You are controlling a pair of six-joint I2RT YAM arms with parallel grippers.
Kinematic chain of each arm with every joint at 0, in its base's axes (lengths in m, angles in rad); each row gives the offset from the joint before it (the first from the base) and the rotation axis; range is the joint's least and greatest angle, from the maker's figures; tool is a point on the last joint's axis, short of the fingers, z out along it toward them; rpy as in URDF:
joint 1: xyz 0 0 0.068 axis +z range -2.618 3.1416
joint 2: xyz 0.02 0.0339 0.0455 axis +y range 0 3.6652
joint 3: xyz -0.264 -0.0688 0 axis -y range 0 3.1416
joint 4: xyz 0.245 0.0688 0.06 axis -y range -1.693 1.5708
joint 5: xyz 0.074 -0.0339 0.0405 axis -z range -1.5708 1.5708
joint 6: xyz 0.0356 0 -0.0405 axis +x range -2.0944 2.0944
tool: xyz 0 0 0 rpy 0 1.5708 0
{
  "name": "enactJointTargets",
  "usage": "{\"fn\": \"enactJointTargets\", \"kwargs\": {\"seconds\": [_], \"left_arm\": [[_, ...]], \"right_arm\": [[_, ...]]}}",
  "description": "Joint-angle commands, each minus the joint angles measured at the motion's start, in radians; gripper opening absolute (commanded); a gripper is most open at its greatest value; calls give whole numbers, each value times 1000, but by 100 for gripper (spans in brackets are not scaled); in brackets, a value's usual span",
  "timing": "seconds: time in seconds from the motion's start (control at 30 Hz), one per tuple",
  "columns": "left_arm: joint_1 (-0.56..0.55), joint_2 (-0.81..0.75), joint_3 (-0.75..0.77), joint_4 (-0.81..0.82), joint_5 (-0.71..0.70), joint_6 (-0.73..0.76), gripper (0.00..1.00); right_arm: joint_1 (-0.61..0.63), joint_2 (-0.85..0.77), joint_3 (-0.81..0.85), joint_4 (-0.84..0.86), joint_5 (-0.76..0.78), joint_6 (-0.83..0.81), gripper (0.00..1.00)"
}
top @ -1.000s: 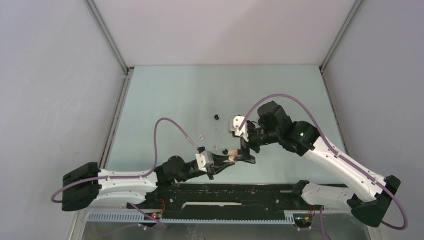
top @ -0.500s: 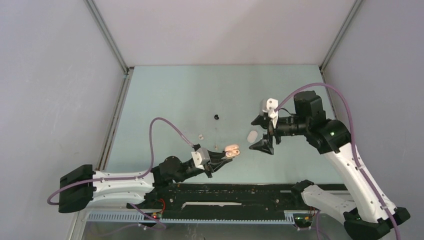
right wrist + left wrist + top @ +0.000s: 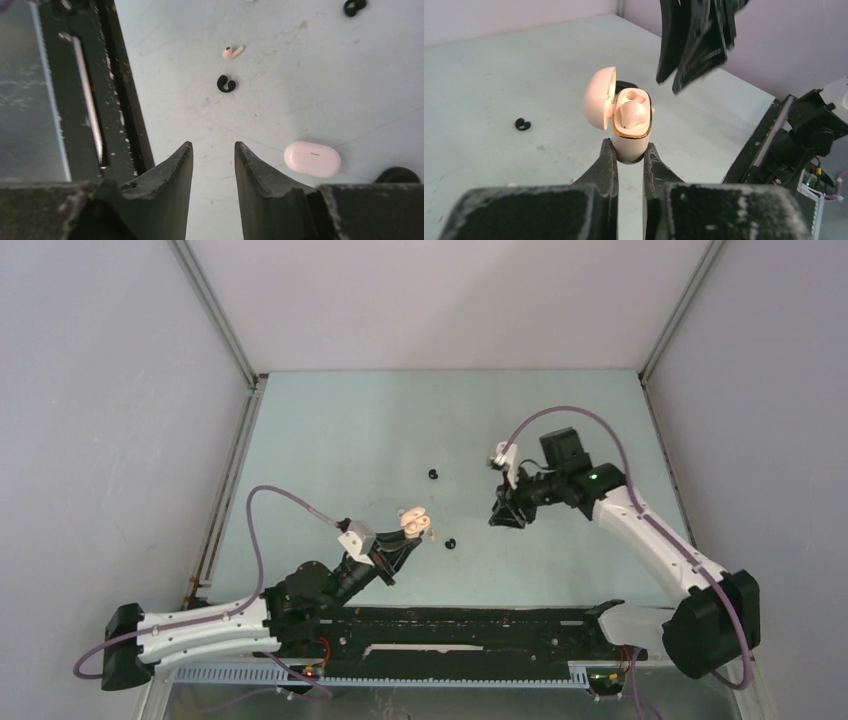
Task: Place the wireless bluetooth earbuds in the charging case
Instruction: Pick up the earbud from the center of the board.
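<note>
My left gripper (image 3: 630,150) is shut on the base of a pale pink charging case (image 3: 631,135) and holds it upright above the table. Its lid (image 3: 600,97) is swung open and one cream earbud (image 3: 631,112) sits inside the gold rim. In the top view the case (image 3: 412,523) is left of centre. My right gripper (image 3: 212,145) hovers open and empty over the table, to the right of the held case (image 3: 503,512). A pink earbud (image 3: 232,51) and a black earbud (image 3: 226,83) lie loose ahead of it.
A closed pale pink case (image 3: 312,158) lies on the table just right of my right fingers. Another black earbud (image 3: 433,474) sits farther back, and one (image 3: 450,543) near the held case. The black rail (image 3: 450,625) runs along the near edge.
My right gripper left the case, swung away to the right, and its jaws narrowed. My left gripper carried the open case to the left and a little back.
</note>
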Motion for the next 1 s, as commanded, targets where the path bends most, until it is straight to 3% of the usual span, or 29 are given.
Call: {"fn": "enactJointTargets", "kwargs": {"seconds": [0.0,0.1,0.23,0.57,0.97], "left_arm": [[-3,-122,-3,-152,-119,-73,0],[-3,-185,-1,-209,-132,-89,0],[-3,-237,1,-255,-109,-70,0],[-3,-267,58,-355,-15,-6,0],[-8,-268,91,-390,49,-11,0]], "right_arm": [[115,62,-84,303,171,38,38],[170,153,-84,421,234,133,37],[256,283,-39,483,308,117,38],[284,624,214,446,264,131,38],[381,821,403,326,354,107,45]]}}
